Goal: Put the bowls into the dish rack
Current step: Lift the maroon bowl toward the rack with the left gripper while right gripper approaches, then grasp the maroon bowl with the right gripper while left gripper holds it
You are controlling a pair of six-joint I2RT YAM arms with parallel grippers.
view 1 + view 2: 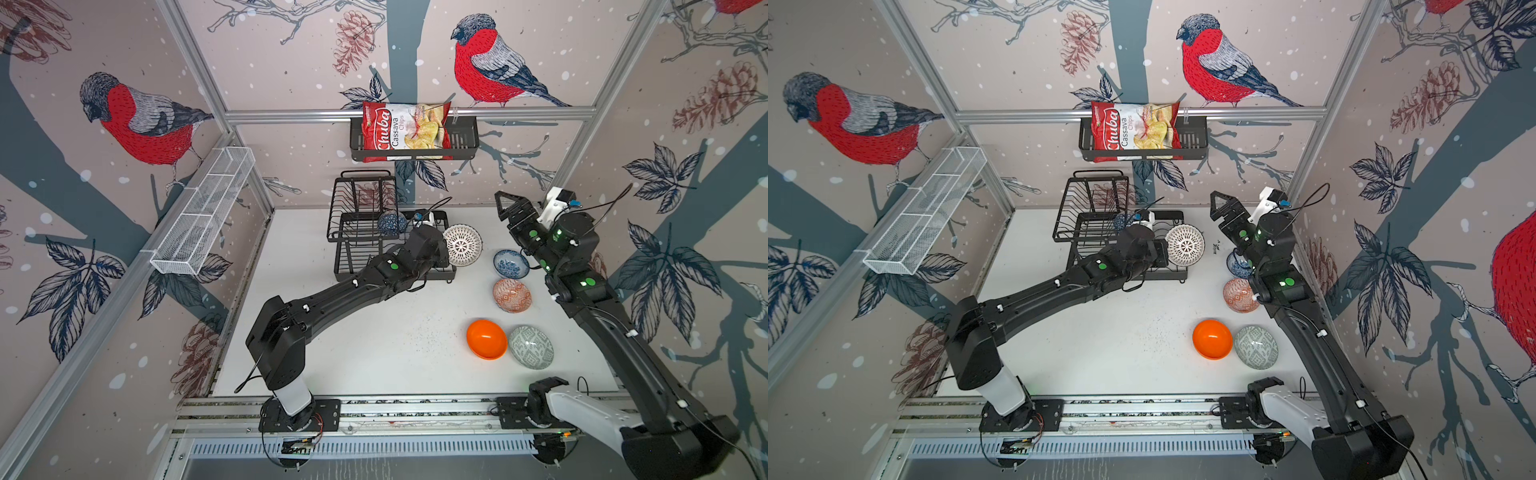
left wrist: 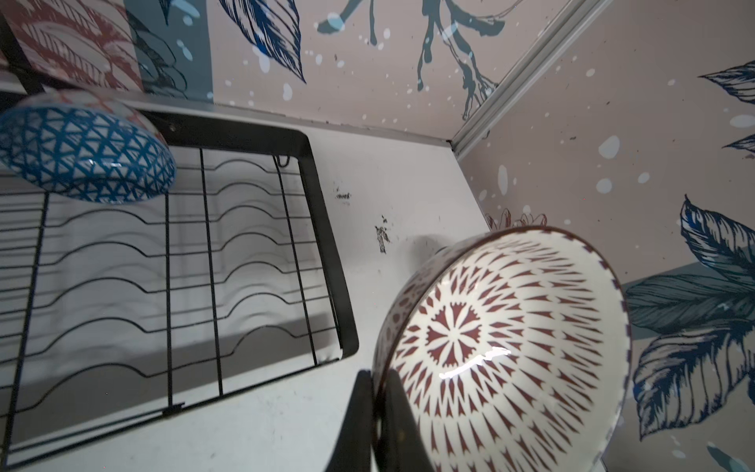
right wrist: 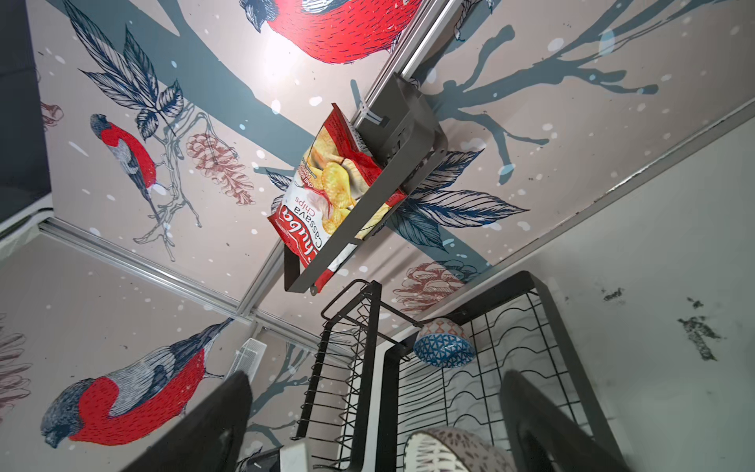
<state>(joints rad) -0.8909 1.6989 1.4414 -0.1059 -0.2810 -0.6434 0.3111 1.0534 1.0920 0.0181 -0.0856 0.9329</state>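
The left gripper [image 2: 375,392] is pinched tight on the rim of the black-and-white bowl [image 2: 502,351], one finger inside and one outside. The bowl hangs off the jaws tipped up on edge, its hollow turned away from the dish rack [image 2: 327,245]. The rack's rim runs just beside the jaws on the bowl's back side, with empty wavy wires beyond it. Past those, at the end far from the jaws, the dark blue bowl [image 2: 81,155] leans in the rack.

The coming move, I judge, is a handover: the right gripper comes in and closes on the bowl, then the left one lets go.

The right gripper [image 1: 508,204] hangs raised, jaws wide and empty, well apart from the rack. Behind its jaws on the table [image 1: 374,332] lie the blue floral bowl [image 1: 511,264], the orange-and-white bowl [image 1: 512,295], the plain orange bowl [image 1: 486,338] and the grey-green bowl [image 1: 532,347].
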